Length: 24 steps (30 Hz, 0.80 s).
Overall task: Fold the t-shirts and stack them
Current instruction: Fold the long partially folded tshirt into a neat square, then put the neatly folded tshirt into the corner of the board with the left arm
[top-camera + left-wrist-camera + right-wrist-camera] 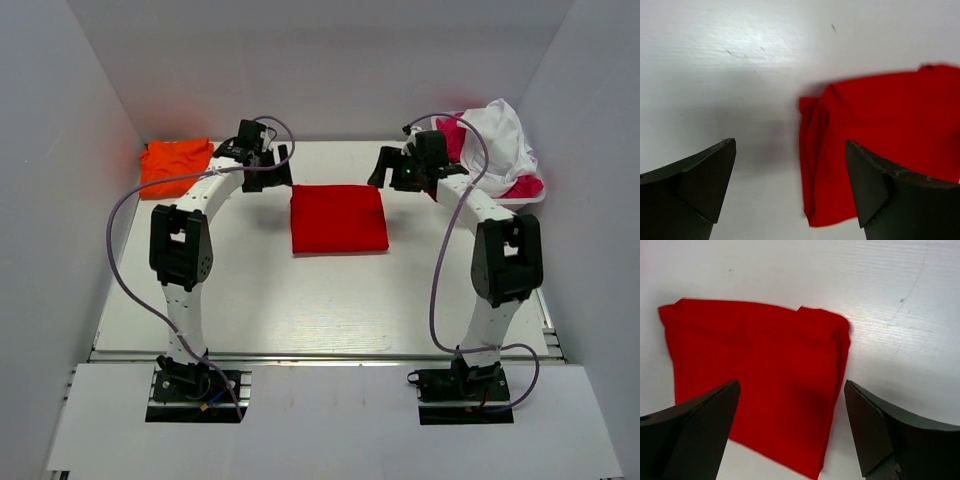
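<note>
A bright red t-shirt [338, 219] lies folded into a flat rectangle in the middle of the table. An orange t-shirt [175, 164] lies folded at the far left. My left gripper [268, 170] hovers open just off the red shirt's far left corner; the left wrist view shows that corner [880, 140] below, between spread fingers [705, 180]. My right gripper [392, 170] hovers open near the far right corner, and the red cloth [760, 380] lies beneath its wide jaws. Neither gripper holds anything.
A white bin [530, 200] at the far right holds a heap of white and pink clothes [495, 140]. White walls close in the table on the left, back and right. Both arm bases stand at the near edge.
</note>
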{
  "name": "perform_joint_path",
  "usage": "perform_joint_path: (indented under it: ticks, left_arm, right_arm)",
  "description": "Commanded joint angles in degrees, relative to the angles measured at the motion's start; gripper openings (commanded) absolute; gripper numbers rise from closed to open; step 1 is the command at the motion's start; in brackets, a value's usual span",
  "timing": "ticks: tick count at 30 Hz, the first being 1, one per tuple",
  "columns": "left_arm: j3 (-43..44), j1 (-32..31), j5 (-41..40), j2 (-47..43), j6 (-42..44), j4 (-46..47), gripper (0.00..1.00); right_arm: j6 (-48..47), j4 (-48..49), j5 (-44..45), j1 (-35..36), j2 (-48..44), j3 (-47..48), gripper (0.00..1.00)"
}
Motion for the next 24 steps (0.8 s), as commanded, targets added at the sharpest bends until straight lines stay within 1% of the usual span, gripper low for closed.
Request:
perform_joint_path:
  ticks: [1, 2, 3, 6, 10, 11, 12, 14, 15, 18, 20, 21, 23, 24]
  left_arm:
    - [-7.8, -2.5, 9.9, -7.6, 5.5, 5.2, 1.00]
    - [-8.9, -3.1, 14.5, -8.1, 5.6, 6.1, 1.00]
    - [-9.8, -3.6, 15.7, -8.7, 6.2, 7.5, 1.00]
    - [-11.1, -4.8, 17.0, -8.7, 6.2, 9.3, 1.00]
    - [-10.6, -5.4, 18.9, -8.1, 6.2, 12.3, 1.00]
    - [-10.6, -5.4, 19.4, -7.1, 5.6, 13.2, 1.00]
    - [-9.4, -5.4, 19.4, -6.5, 5.6, 14.0, 1.00]
    - [-7.4, -5.4, 20.1, -4.3, 5.6, 14.0, 1.00]
    - [-4.9, -5.4, 20.1, -1.7, 5.6, 13.3, 1.00]
    - [-1.5, -5.4, 19.4, 3.6, 5.6, 11.5, 1.00]
    - [-1.5, -4.8, 19.4, 5.7, 5.6, 10.7, 1.00]
    - [-2.4, -4.8, 19.4, 6.5, 5.6, 10.7, 1.00]
    - [-5.5, -4.2, 19.4, 8.0, 5.6, 13.6, 1.00]
    - [-6.0, -4.2, 19.4, 8.6, 5.6, 14.3, 1.00]
  right_arm:
    - [-0.3, 6.4, -4.2, 0.1, -7.1, -8.1, 0.90]
    - [-0.1, 6.8, -6.4, 0.1, -8.6, -10.4, 0.90]
    - [-0.2, 7.1, -7.0, 0.3, -9.9, -11.4, 0.90]
    - [-0.2, 9.2, -9.5, 0.3, -10.8, -14.1, 0.90]
    - [-0.2, 10.5, -12.1, 0.4, -8.9, -13.2, 0.90]
    - [0.0, 11.0, -12.5, 0.4, -7.5, -12.3, 0.90]
    - [0.9, 13.5, -14.3, 0.2, -6.9, -12.1, 0.90]
    - [1.7, 14.9, -14.6, 0.3, -5.1, -10.6, 0.90]
    - [2.9, 16.8, -15.0, 0.4, -3.7, -10.2, 0.90]
    - [4.4, 18.5, -15.5, 0.0, 1.2, -7.7, 0.90]
    - [5.3, 19.7, -16.1, 0.2, 2.6, -6.9, 0.90]
    - [6.0, 22.0, -16.2, -0.1, 4.3, -7.1, 0.90]
    - [6.1, 23.6, -16.2, 0.0, 5.5, -7.0, 0.90]
    - [6.1, 24.0, -16.1, -0.1, 7.5, -7.0, 0.90]
